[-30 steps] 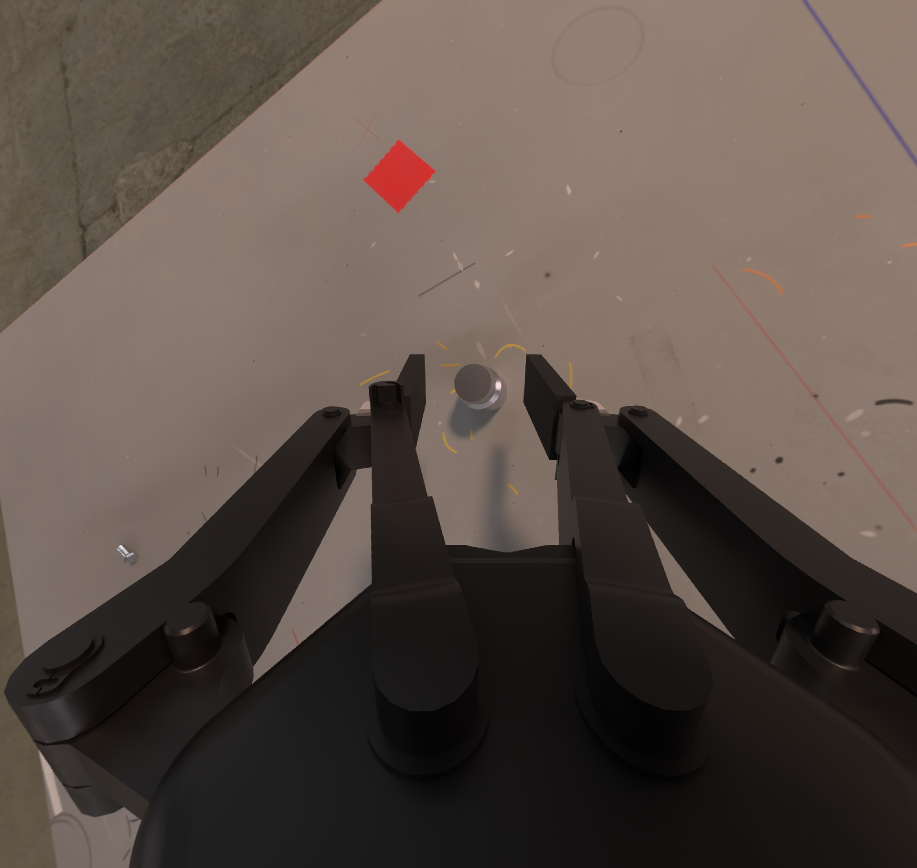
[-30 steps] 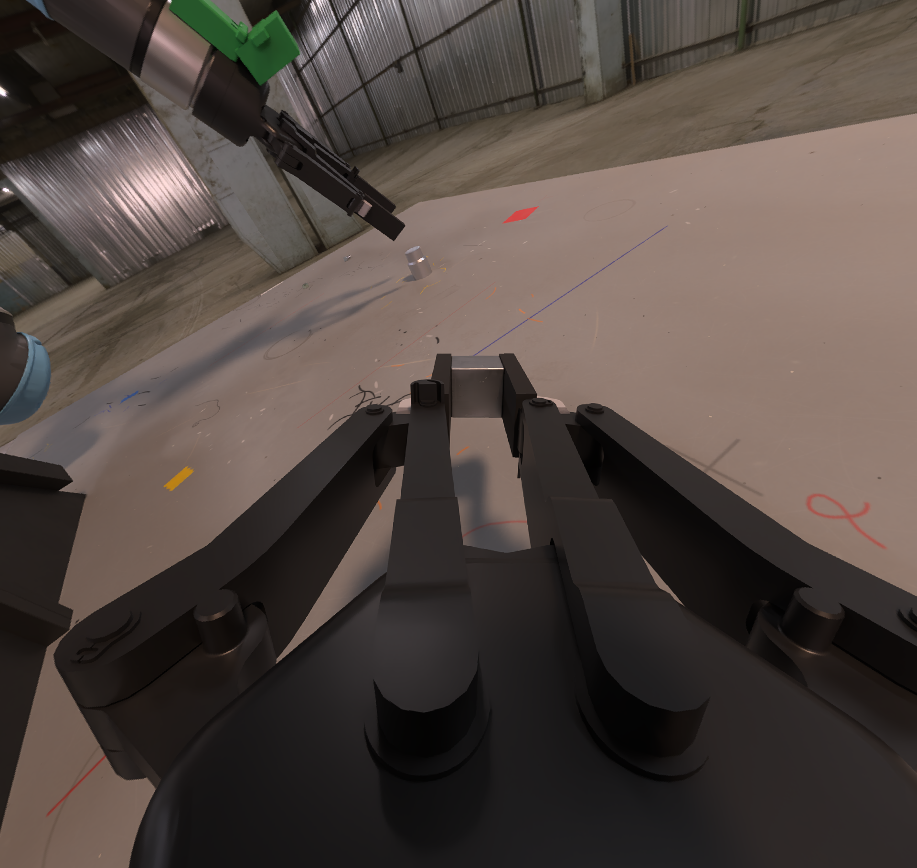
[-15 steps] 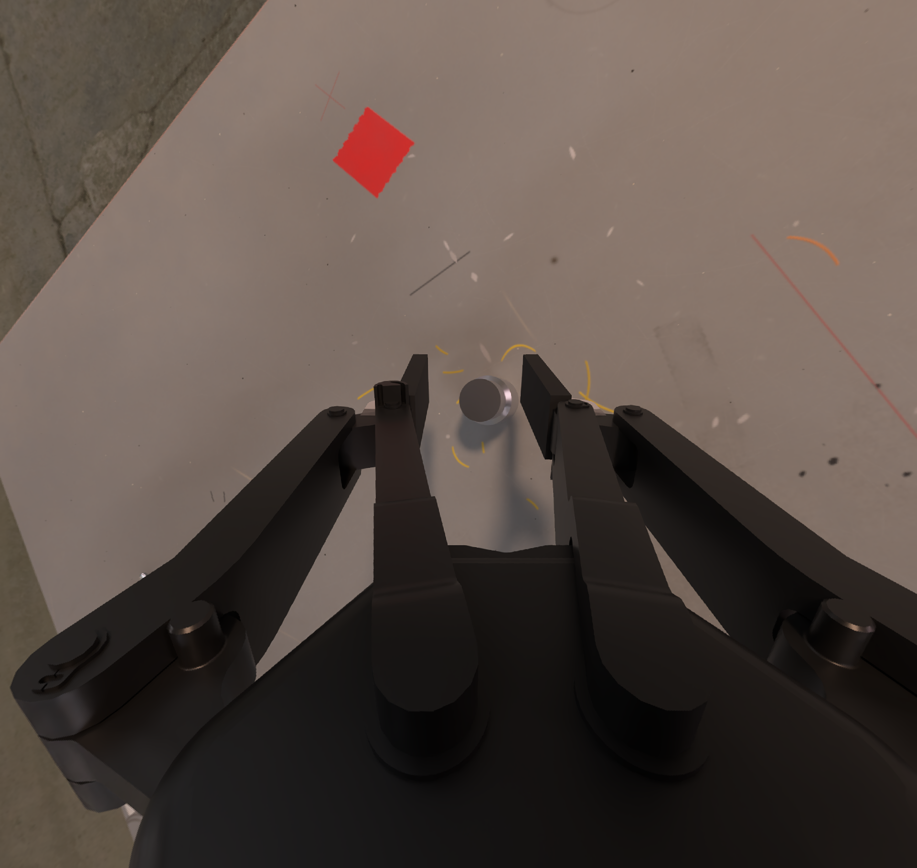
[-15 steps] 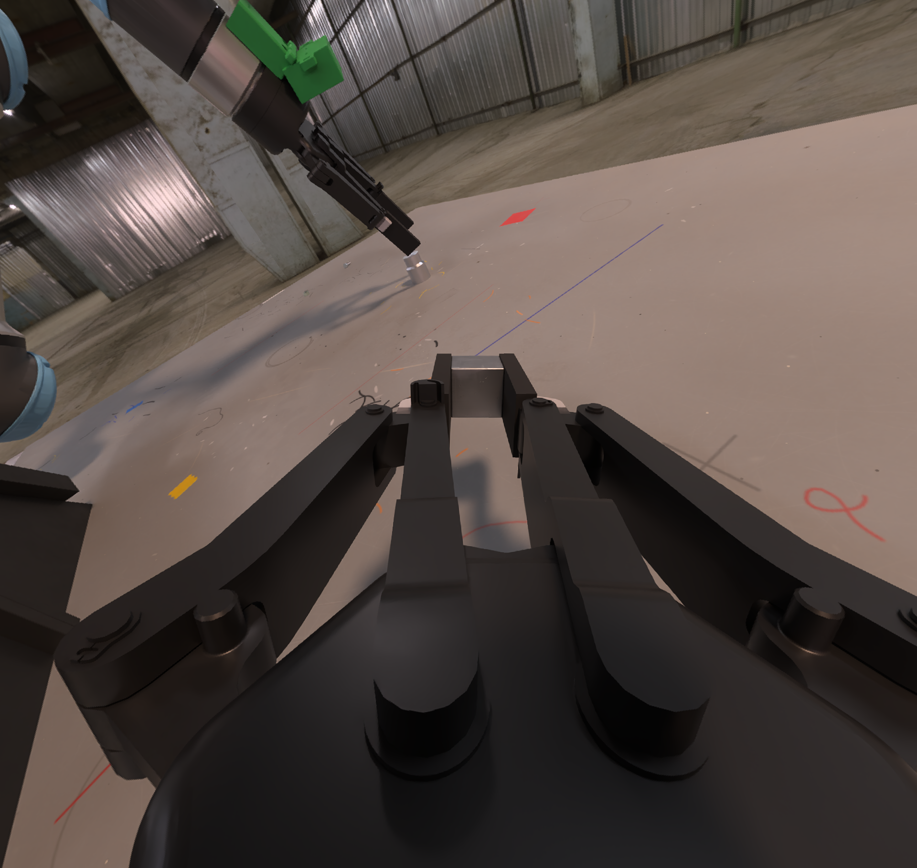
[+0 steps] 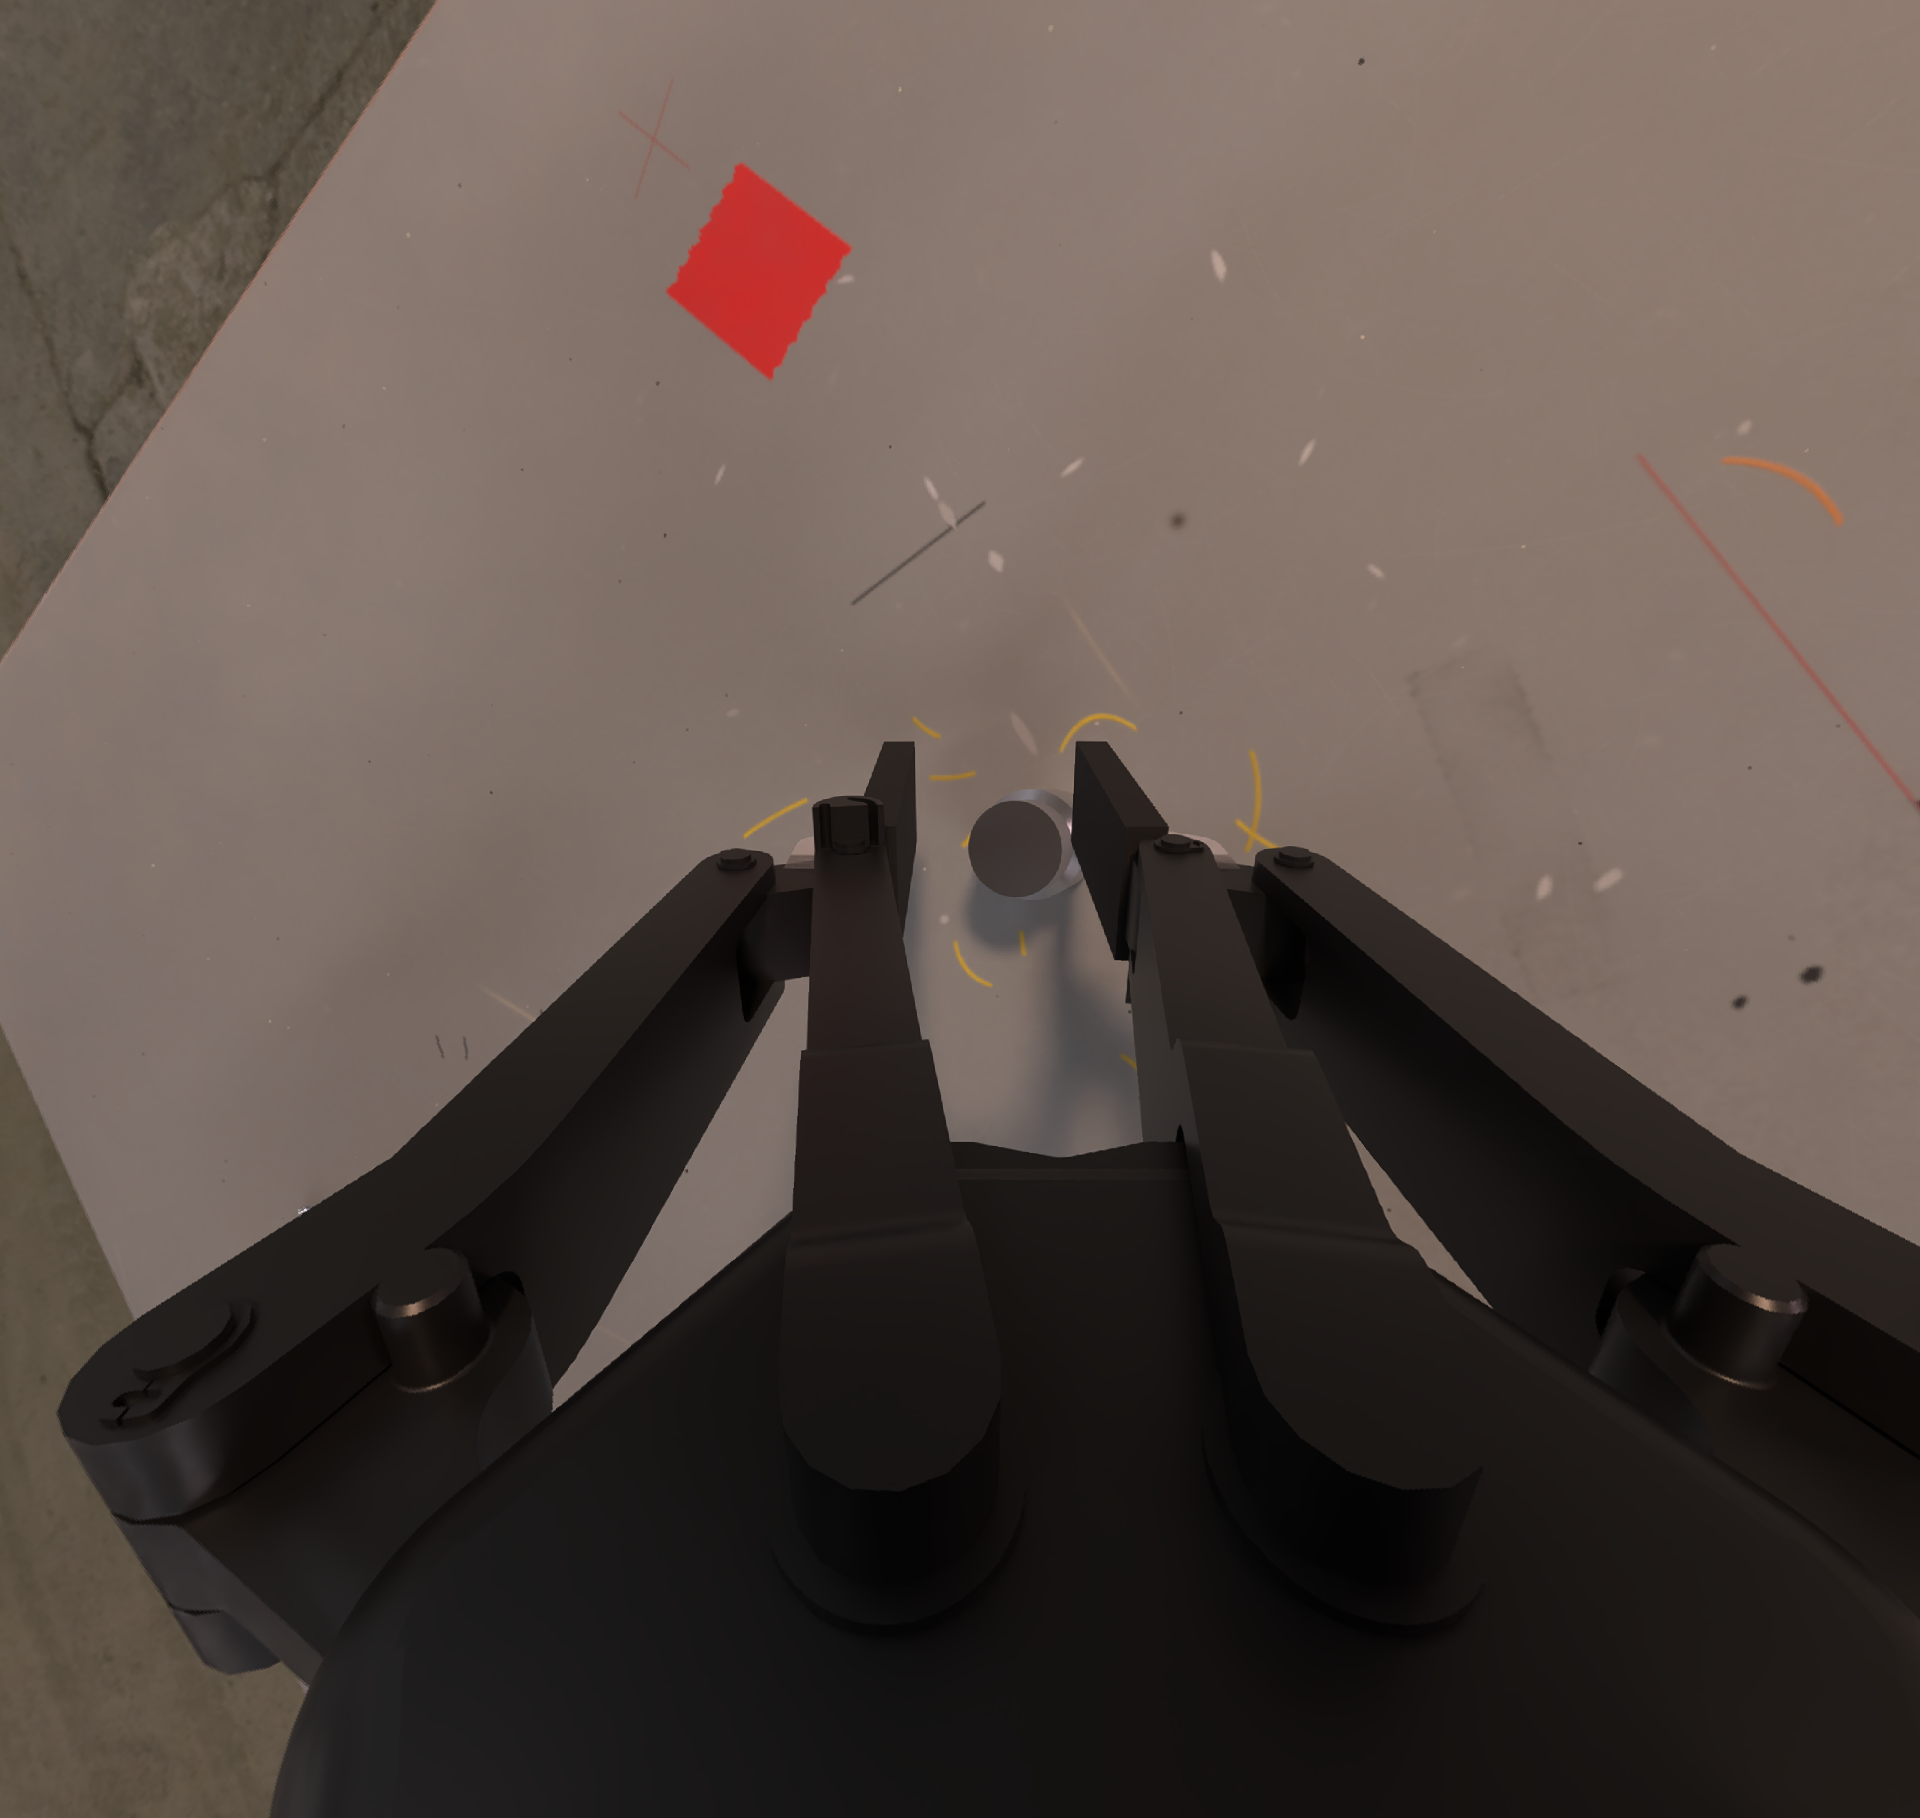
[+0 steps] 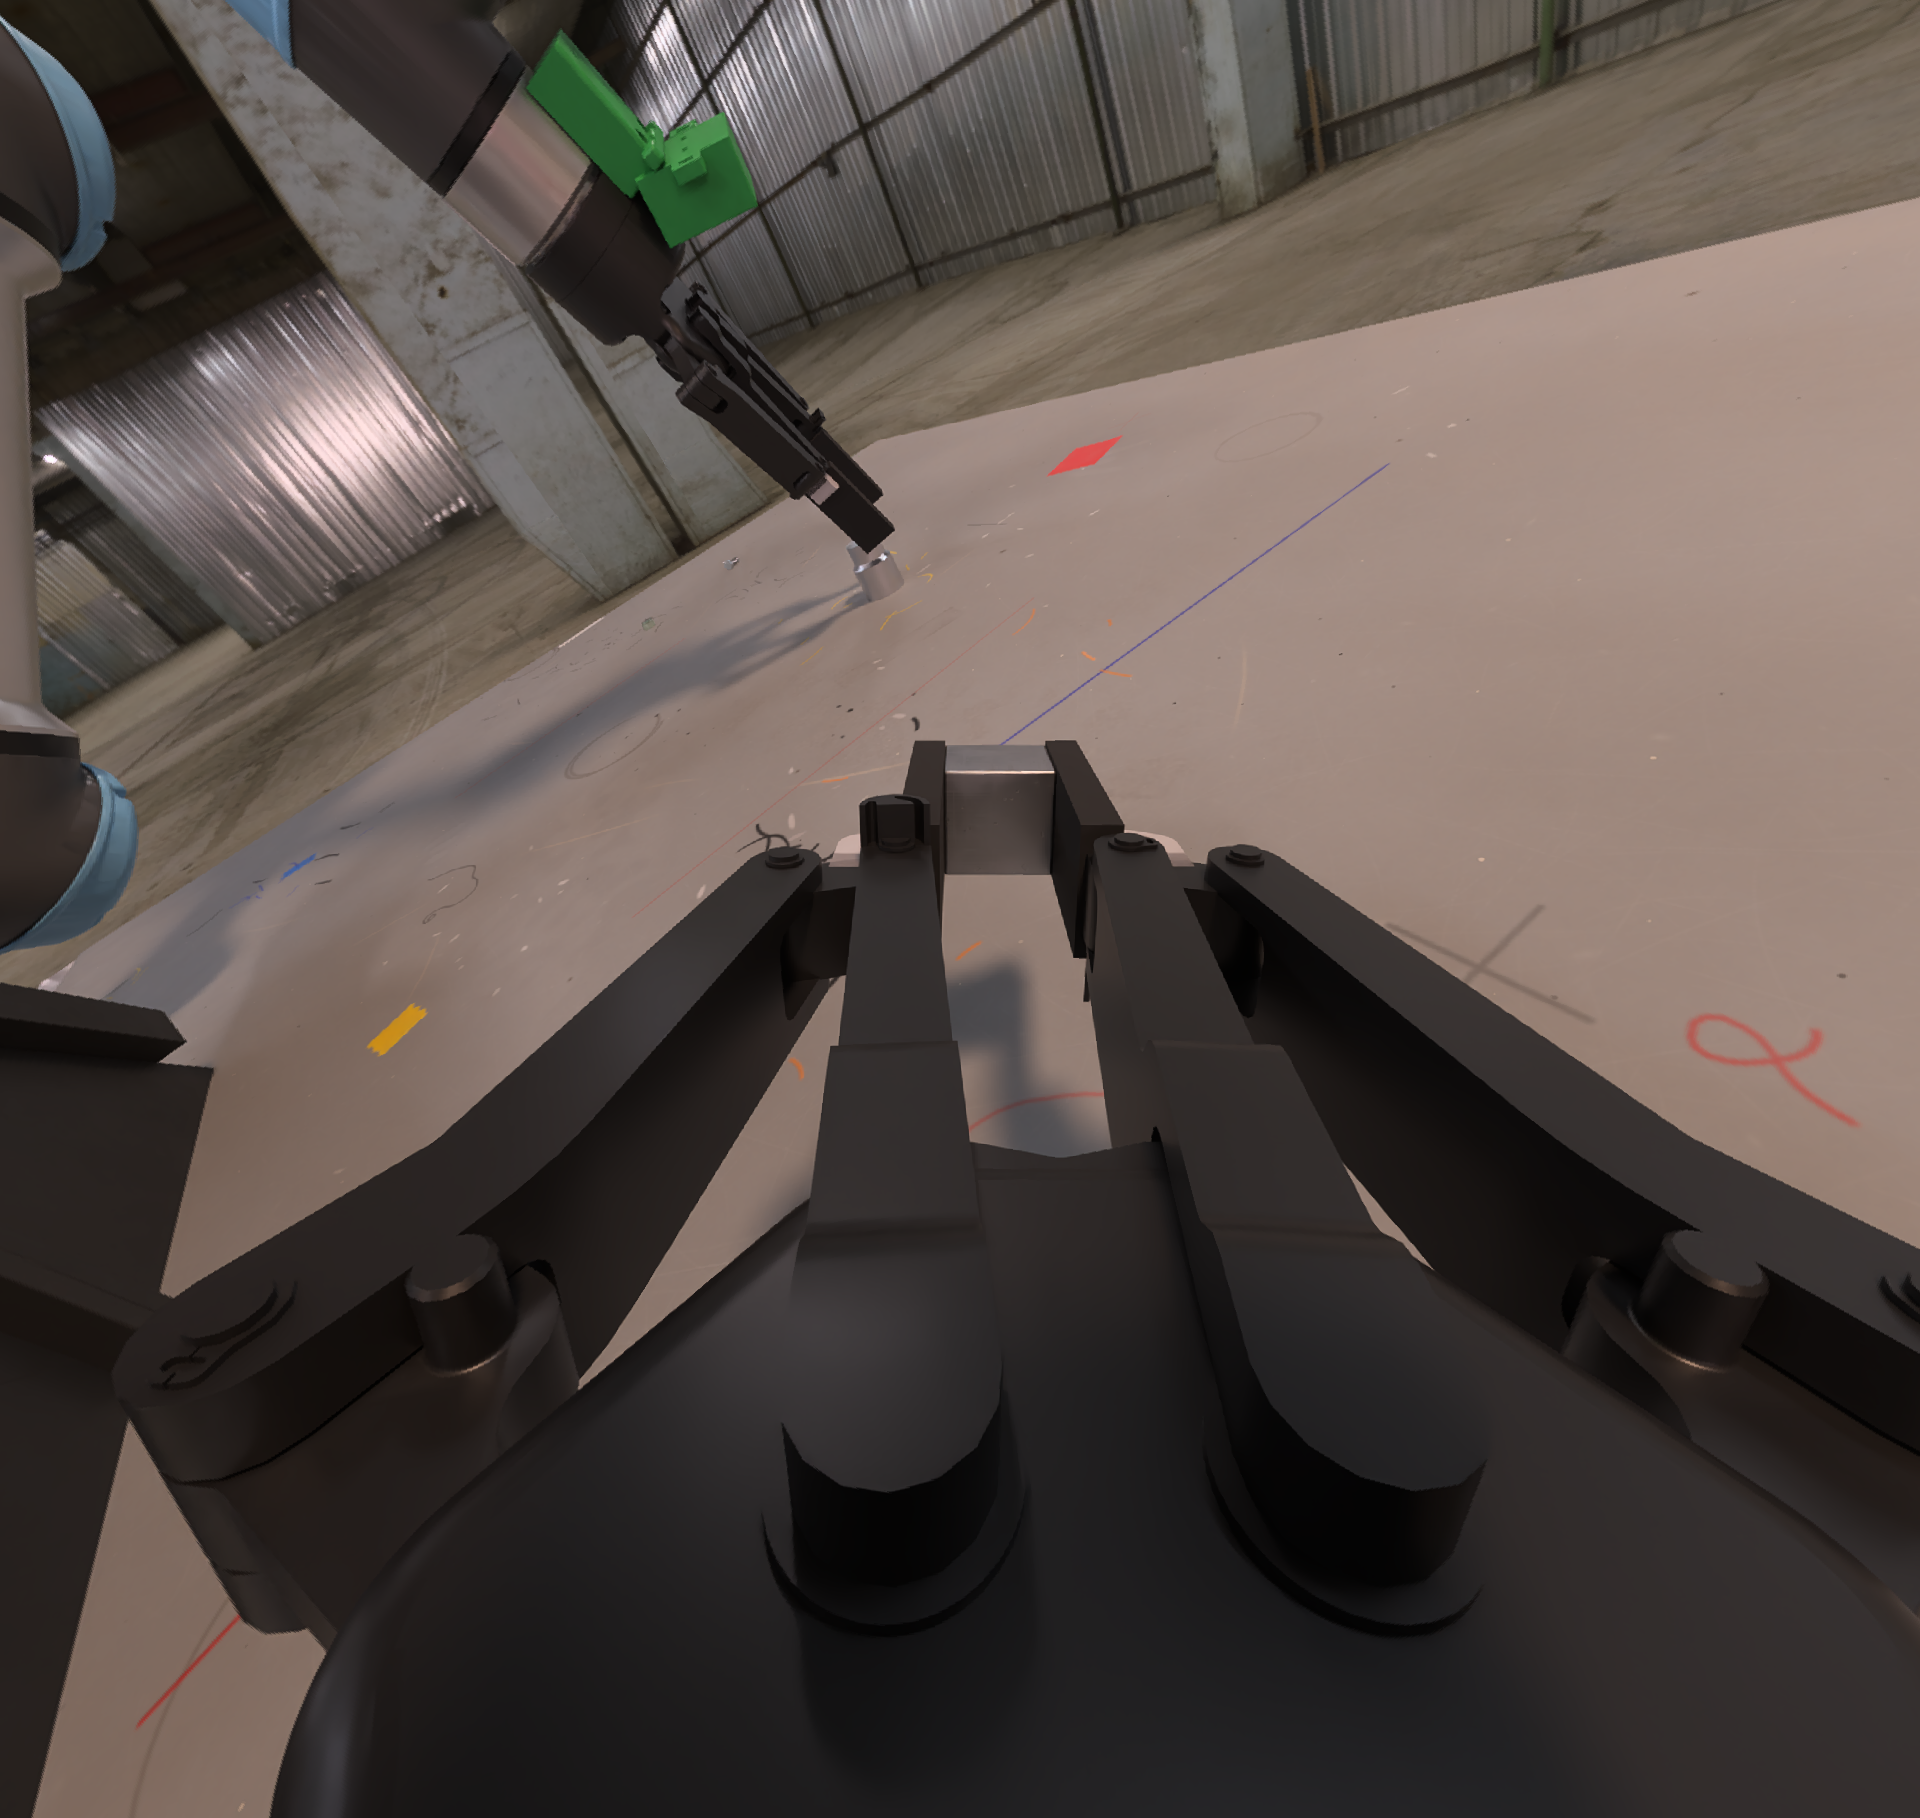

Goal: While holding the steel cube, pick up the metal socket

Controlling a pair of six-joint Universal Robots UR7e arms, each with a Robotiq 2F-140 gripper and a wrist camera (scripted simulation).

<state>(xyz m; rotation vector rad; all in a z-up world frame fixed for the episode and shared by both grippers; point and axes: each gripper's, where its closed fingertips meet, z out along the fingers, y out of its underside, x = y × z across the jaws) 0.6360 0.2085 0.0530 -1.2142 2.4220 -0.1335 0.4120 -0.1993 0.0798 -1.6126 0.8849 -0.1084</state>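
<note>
The metal socket (image 5: 1020, 864), a small shiny cylinder, stands upright on the table. My left gripper (image 5: 995, 766) is open and straddles it: the socket sits between the fingers, close to the right finger (image 5: 1114, 812), with a gap to the left one. In the right wrist view the socket (image 6: 878, 571) is far off, under the left gripper (image 6: 857, 518). My right gripper (image 6: 1000, 760) is shut on the steel cube (image 6: 997, 807) and holds it above the table.
A red square patch (image 5: 758, 270) is stuck on the table beyond the socket; it also shows in the right wrist view (image 6: 1084, 455). The table's left edge (image 5: 249, 334) runs diagonally, with concrete floor past it. A yellow tape strip (image 6: 396, 1028) lies at left.
My left gripper has come down and forward over the socket and narrowed a little; the socket now sits deeper between the fingers. The right gripper with the cube has stayed still.
</note>
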